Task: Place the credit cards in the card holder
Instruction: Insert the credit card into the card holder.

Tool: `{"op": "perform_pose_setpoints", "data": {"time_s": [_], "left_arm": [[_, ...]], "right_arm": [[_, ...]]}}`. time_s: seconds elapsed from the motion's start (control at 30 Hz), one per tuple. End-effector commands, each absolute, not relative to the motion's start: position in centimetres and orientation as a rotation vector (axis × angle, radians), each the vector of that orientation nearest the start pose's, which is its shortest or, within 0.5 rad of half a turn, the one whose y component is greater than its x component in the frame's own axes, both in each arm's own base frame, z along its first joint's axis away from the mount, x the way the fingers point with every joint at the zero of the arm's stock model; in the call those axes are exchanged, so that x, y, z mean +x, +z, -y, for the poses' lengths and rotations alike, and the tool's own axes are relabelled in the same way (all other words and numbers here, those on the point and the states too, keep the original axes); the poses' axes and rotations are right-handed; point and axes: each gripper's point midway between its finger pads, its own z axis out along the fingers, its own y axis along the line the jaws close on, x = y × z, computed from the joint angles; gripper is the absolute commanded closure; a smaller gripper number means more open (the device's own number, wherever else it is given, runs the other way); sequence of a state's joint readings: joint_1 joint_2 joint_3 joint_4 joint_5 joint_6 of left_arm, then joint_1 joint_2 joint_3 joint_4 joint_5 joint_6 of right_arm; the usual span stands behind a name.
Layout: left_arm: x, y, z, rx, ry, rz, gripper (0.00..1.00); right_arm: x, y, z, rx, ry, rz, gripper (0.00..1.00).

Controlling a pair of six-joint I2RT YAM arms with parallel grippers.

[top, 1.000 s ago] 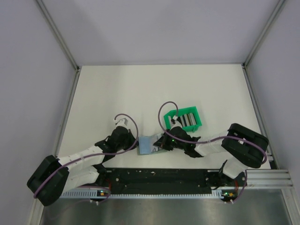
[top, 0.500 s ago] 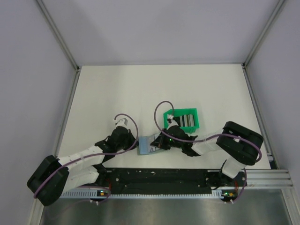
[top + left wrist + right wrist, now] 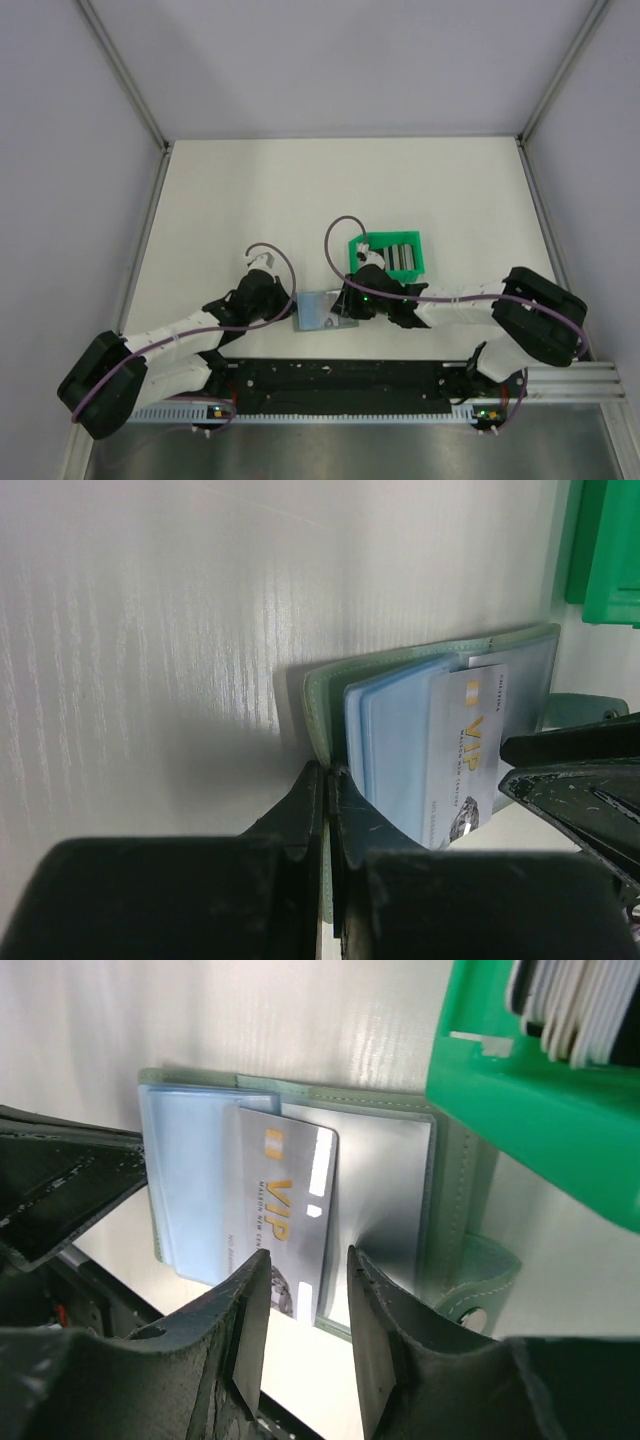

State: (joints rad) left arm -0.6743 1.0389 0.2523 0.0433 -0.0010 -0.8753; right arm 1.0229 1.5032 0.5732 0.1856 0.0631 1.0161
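The grey-green card holder (image 3: 318, 311) lies open on the table, light blue sleeves showing. My left gripper (image 3: 328, 776) is shut on the card holder's (image 3: 325, 695) near cover edge. A silvery credit card marked VIP (image 3: 283, 1215) lies on the open card holder (image 3: 455, 1195), its near end close to the edge; it also shows in the left wrist view (image 3: 468, 755). My right gripper (image 3: 306, 1278) is open, its fingers either side of the card's right long edge. More credit cards (image 3: 565, 1000) stand in the green bin (image 3: 540, 1110).
The bright green bin (image 3: 392, 255) stands just behind and to the right of the card holder, close to my right gripper (image 3: 347, 303). My left gripper (image 3: 290, 307) is at the holder's left. The black rail at the table's near edge lies directly below both.
My right gripper has shifted slightly over the card holder and its elbow has swung out to the right. The left arm has not moved.
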Motion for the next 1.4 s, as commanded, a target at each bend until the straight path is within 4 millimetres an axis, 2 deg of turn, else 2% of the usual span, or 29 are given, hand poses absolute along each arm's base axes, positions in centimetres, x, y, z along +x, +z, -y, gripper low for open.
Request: {"op": "perform_pose_setpoints", "data": {"time_s": [0.0, 0.3, 0.57, 0.8, 1.07, 1.37], "left_arm": [[18.7, 1.7, 18.8, -0.208, -0.714, -2.454, 1.0], [18.7, 1.7, 18.8, -0.204, -0.711, -2.454, 1.0], [18.7, 1.7, 18.8, -0.199, -0.709, -2.454, 1.0], [18.9, 1.8, 18.9, -0.195, -0.709, -2.451, 1.0], [18.9, 1.8, 18.9, -0.202, -0.712, -2.451, 1.0], [18.9, 1.9, 19.0, -0.2, -0.717, -2.446, 1.0]], "right_arm": [[17.6, 3.6, -31.3, -0.074, 0.752, -2.5, 0.63], [17.3, 3.0, -33.2, -0.111, 0.823, -2.527, 0.61], [17.9, 3.6, -34.8, -0.174, 0.842, -2.514, 0.6], [17.5, 4.1, -36.3, -0.309, 0.885, -2.516, 0.62], [16.6, 5.4, -37.8, -0.29, 1.013, -2.503, 0.63], [16.9, 5.8, -39.0, -0.331, 1.045, -2.472, 0.63]]}}
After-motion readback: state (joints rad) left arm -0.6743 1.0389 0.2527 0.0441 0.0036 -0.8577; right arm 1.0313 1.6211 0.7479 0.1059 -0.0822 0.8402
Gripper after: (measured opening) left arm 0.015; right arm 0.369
